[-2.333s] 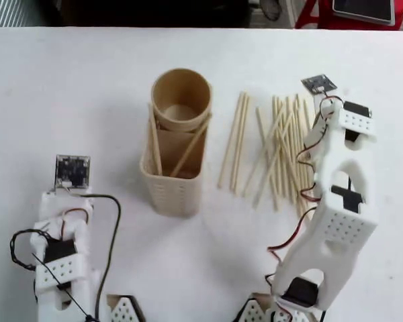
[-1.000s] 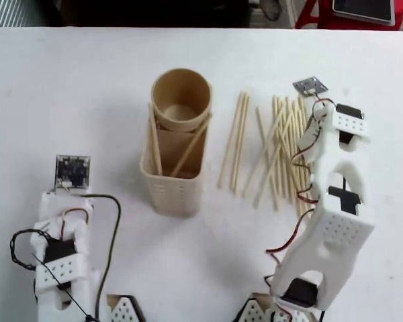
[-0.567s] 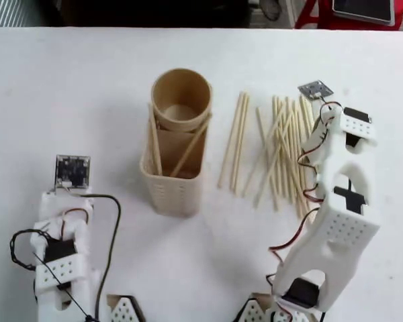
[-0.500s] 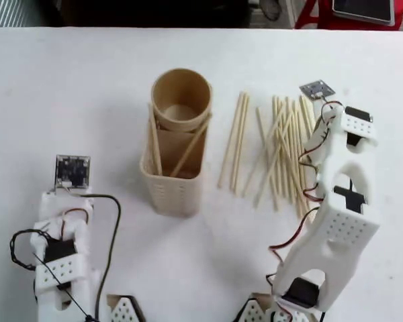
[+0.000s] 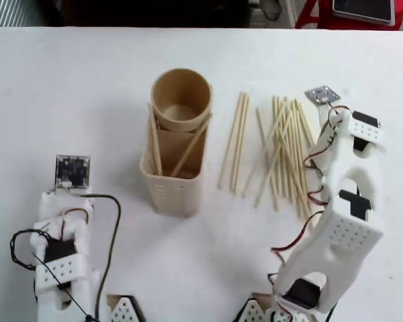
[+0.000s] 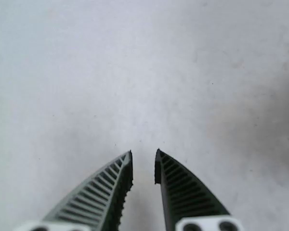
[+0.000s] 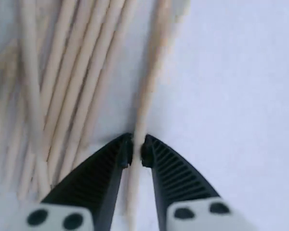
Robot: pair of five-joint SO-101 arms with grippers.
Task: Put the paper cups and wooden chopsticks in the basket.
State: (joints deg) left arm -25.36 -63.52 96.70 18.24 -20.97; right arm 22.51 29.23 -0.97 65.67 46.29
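Pinching slim pale wooden chopstick (image 7: 149,86), ribbed tapered right pincer (image 7: 136,149)

The chopsticks (image 5: 282,151) are pale bare wood, smooth and matt, the cups (image 5: 181,97) are tan paper with a dull finish, and the basket (image 5: 171,191) is cream plastic, its lower wall textured with a fine grid of holes. The table (image 5: 87,87) is white and matt, with faint specks and scuffs seen close up. The left arm (image 5: 59,261) and right arm (image 5: 339,235) are white matt plastic with dotted panels, and the left gripper (image 6: 143,166) and right gripper (image 7: 137,147) have dark grey-green matt plastic fingers (image 6: 111,187) with ridged inner faces.
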